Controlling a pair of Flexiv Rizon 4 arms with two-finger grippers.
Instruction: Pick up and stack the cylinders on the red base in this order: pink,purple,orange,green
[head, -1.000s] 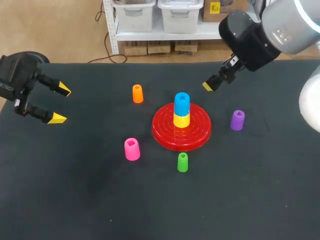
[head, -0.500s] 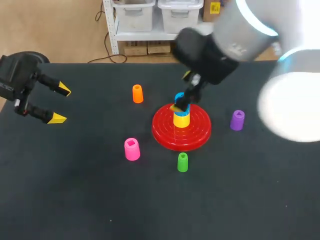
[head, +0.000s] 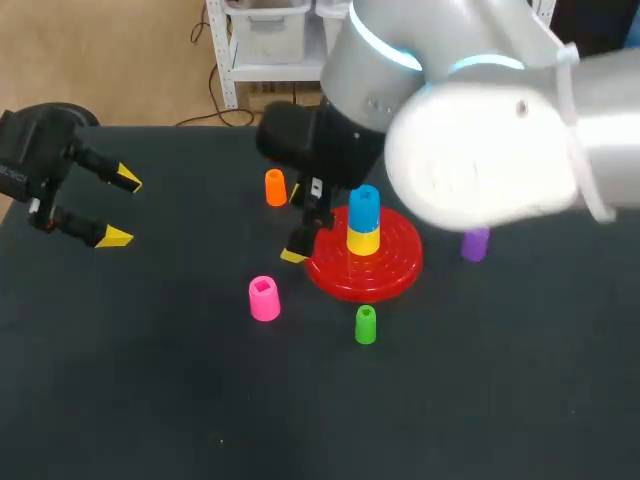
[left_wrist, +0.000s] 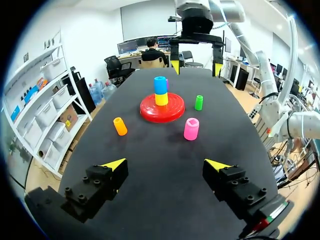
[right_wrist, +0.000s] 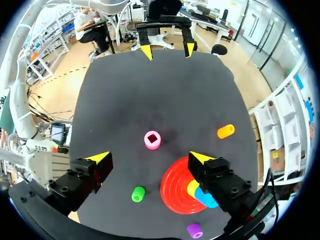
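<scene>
The pink cylinder (right_wrist: 152, 140) stands upright just ahead of the right gripper (right_wrist: 149, 156), wide and empty; the left gripper (head: 119, 208), also wide, is farther off.

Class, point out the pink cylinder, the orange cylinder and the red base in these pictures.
pink cylinder (head: 264, 300), head view, on its side wall.
orange cylinder (head: 275, 188), head view, on its side wall.
red base (head: 396, 266), head view, on its bare ridged top.

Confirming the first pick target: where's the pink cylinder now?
Head view: pink cylinder stands on the table, front-left of the red base, green cylinder to its right. Right wrist view: just ahead of the open right gripper.
</scene>
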